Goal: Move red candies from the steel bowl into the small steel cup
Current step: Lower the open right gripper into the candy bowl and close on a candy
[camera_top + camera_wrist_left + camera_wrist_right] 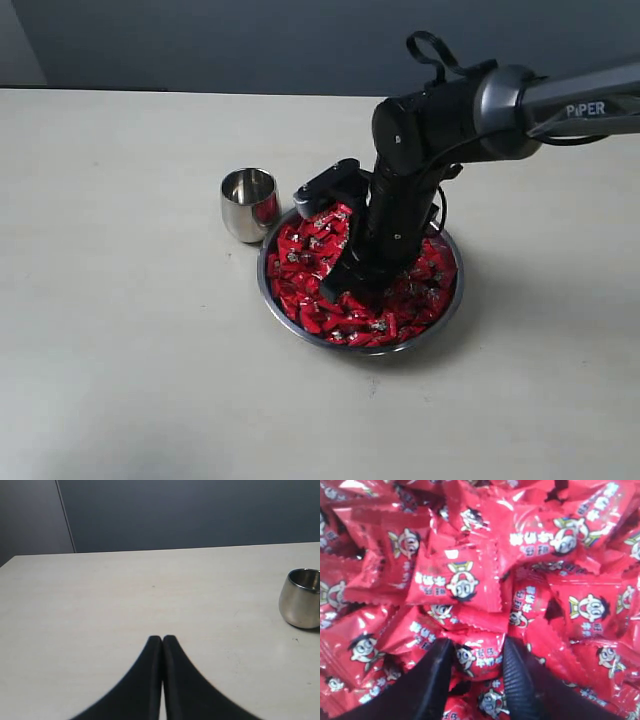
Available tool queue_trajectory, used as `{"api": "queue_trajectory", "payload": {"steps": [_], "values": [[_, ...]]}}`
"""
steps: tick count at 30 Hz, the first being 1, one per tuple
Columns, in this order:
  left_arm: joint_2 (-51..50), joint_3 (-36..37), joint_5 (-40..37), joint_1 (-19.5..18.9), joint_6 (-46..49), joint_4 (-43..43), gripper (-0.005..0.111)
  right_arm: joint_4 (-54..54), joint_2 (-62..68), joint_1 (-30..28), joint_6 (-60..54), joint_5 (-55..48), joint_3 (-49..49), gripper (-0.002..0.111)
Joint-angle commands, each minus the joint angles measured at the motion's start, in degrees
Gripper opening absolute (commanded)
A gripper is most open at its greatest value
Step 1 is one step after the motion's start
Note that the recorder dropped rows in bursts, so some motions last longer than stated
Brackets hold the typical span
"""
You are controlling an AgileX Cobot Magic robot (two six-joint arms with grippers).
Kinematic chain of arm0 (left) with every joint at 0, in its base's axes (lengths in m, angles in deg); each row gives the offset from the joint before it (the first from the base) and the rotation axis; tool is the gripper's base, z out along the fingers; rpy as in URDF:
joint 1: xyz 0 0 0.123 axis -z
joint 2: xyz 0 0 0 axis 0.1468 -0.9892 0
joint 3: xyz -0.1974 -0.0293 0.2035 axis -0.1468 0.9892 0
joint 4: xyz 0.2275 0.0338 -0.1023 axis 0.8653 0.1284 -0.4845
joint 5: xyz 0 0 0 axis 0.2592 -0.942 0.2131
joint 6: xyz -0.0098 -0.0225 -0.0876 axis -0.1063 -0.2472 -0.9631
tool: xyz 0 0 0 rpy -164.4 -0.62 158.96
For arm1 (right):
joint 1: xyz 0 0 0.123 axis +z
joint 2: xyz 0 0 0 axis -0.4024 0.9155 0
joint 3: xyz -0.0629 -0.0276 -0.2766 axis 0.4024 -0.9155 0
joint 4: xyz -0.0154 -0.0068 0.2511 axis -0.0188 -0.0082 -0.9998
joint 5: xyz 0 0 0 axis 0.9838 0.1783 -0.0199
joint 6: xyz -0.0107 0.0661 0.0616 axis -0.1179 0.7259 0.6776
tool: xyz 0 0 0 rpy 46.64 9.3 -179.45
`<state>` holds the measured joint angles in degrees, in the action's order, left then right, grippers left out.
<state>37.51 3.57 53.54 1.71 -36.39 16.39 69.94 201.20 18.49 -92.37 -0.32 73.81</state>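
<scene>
The steel bowl [263,283] sits mid-table, heaped with red candies [305,262]. My right gripper [352,288] reaches straight down into the heap. In the right wrist view this gripper [479,647] has one red candy [481,659] between its two black fingers, and both fingers are still apart, not yet closed on it, while other candies crowd all round. The small steel cup [249,204] stands upright just left of the bowl, almost touching its rim, and looks empty. My left gripper [162,639] is shut on nothing above bare table, with the cup [301,599] off to one side.
The pale table [120,330] runs wide around the bowl and cup. A dark wall stands behind its far edge. The right arm [470,105] comes in from the right above the bowl.
</scene>
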Motion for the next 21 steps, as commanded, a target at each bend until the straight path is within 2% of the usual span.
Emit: {"api": "queue_trajectory", "payload": {"steps": [1, 21], "values": [[0.3, 0.2, 0.1, 0.0, 0.0, -0.1, 0.0, 0.1, 1.5, 0.2, 0.1, -1.5, -0.1, 0.042], [0.3, 0.2, 0.1, 0.0, 0.0, -0.1, 0.0, 0.3, 2.2, 0.2, 1.8, -1.3, -0.1, 0.043]]}}
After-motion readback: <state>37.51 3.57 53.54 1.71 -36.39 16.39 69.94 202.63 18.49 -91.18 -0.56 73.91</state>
